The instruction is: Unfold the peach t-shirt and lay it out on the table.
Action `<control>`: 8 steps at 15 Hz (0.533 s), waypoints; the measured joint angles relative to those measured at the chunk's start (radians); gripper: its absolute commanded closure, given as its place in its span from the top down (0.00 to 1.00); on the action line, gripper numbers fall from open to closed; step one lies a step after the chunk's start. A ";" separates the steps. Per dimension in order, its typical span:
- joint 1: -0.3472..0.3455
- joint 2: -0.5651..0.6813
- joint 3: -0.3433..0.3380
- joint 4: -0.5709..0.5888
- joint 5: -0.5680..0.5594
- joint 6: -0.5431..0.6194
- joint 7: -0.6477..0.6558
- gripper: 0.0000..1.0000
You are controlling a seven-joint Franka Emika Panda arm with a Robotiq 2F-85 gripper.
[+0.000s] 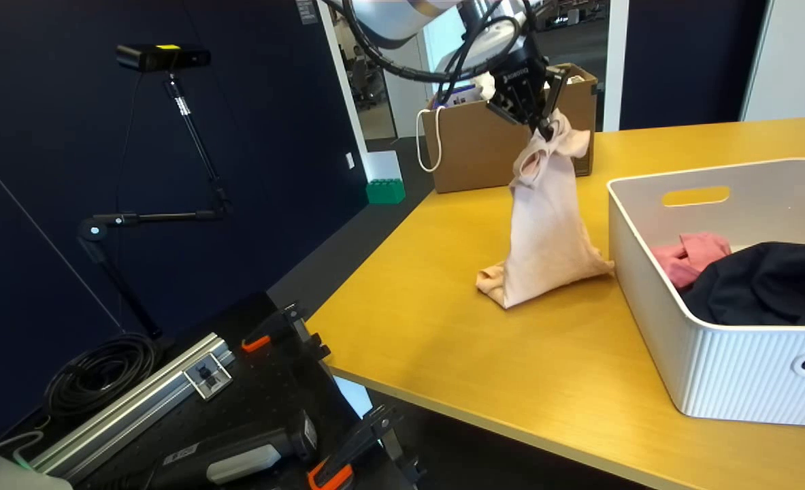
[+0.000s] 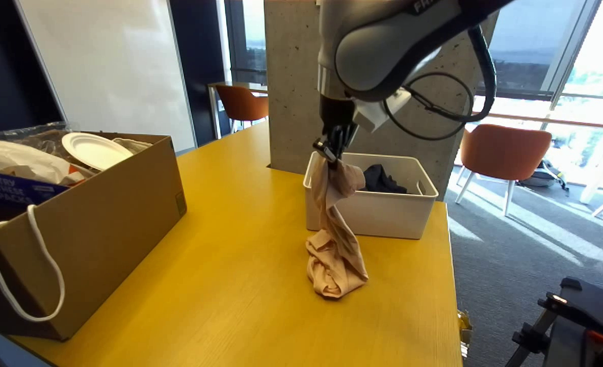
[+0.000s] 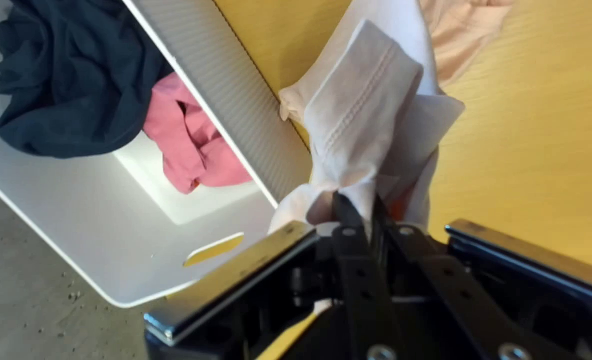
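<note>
The peach t-shirt (image 1: 548, 231) hangs from my gripper (image 1: 545, 129), bunched at the top, with its lower end resting folded on the yellow-tan table (image 1: 402, 313). In an exterior view the shirt (image 2: 338, 260) looks twisted, with a crumpled lower part on the table (image 2: 230, 265) below the gripper (image 2: 333, 161). In the wrist view the gripper (image 3: 363, 210) is shut on the shirt (image 3: 361, 110), with fabric pinched between the fingertips. A small orange patch of the print shows by the fingers; the rest of the graphic is hidden in folds.
A white bin (image 1: 749, 381) stands close beside the shirt's lower edge. It holds a pink-red garment (image 3: 195, 140) and a black garment (image 3: 80, 75). A cardboard box (image 2: 128, 229) with a white rope handle stands on the table. Clamps and a black cart (image 1: 252, 401) adjoin the table edge.
</note>
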 measured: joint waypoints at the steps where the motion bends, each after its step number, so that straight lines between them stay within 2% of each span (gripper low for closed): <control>1: 0.005 0.000 0.000 0.044 0.000 -0.033 0.003 0.02; 8: 0.010 0.054 -0.002 0.392 -0.001 -0.257 0.014 0.02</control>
